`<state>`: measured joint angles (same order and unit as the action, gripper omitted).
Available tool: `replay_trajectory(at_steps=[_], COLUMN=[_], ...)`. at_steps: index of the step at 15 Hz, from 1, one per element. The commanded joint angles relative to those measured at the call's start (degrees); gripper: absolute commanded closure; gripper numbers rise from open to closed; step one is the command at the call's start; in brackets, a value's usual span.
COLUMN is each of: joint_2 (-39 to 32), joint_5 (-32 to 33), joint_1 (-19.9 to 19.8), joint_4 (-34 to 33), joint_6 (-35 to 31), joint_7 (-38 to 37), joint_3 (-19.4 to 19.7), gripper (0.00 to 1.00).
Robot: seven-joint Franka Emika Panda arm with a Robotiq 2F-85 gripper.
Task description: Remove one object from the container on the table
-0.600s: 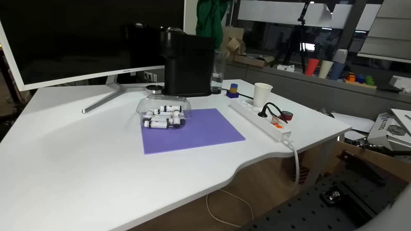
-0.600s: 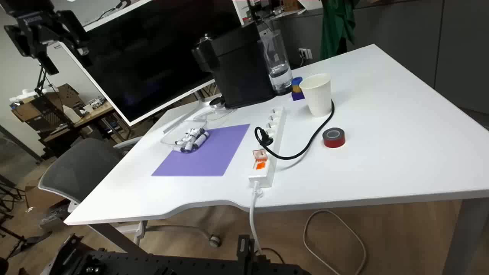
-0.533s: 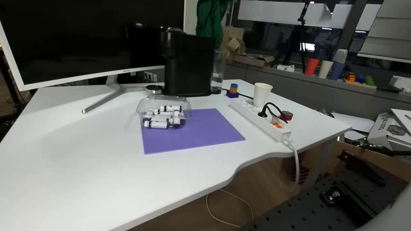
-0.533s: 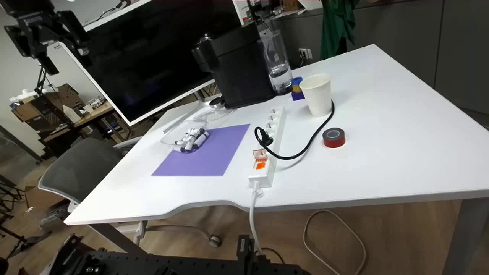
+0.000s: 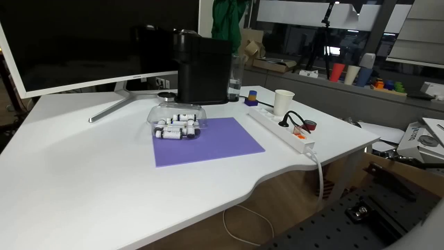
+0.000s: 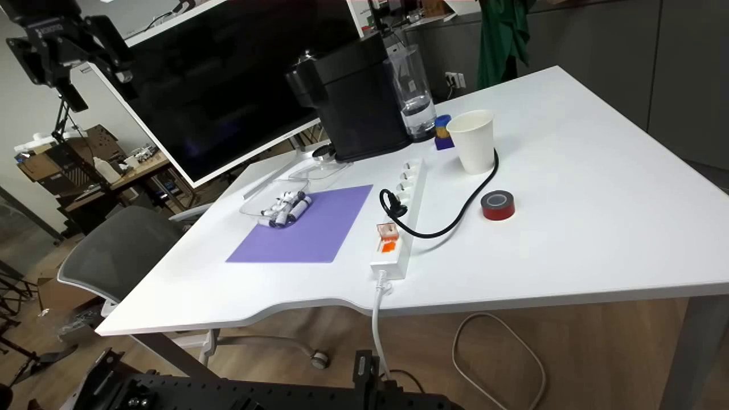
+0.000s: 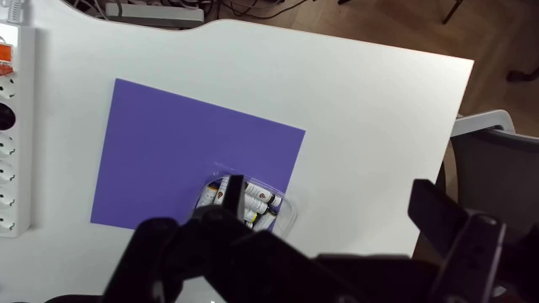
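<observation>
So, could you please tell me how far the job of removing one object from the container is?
Done: no removal shows; the small labelled bottles in view lie in the clear container. In hand: nothing visible; the end effector is open and raised, well apart from the container. Left: seemingly everything: bring the end effector down, close it on one bottle and lift that bottle out.
</observation>
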<state>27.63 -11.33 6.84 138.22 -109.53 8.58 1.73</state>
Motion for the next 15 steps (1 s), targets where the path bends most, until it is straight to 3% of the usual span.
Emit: replay_trajectory(at_steps=[1, 5, 10, 13, 15], joint_2=[0.0, -4.3, -17.2, -26.3, -31.9], joint_5=[-0.3, 5.2, 18.7, 25.1, 25.6], joint_1=[-0.7, -3.3, -6.8, -7.0, -5.8], joint_4=[-0.1, -0.4, -1.9, -4.1, -6.4], joint_6=[0.2, -7.5, -21.6, -27.3, -27.8], joint_7=[0.3, -4.8, -14.5, -20.8, -23.6], joint_3=[-0.6, -3.6, -7.2, -7.7, -7.1], gripper=[0.00, 0.00, 0.00, 0.00, 0.00])
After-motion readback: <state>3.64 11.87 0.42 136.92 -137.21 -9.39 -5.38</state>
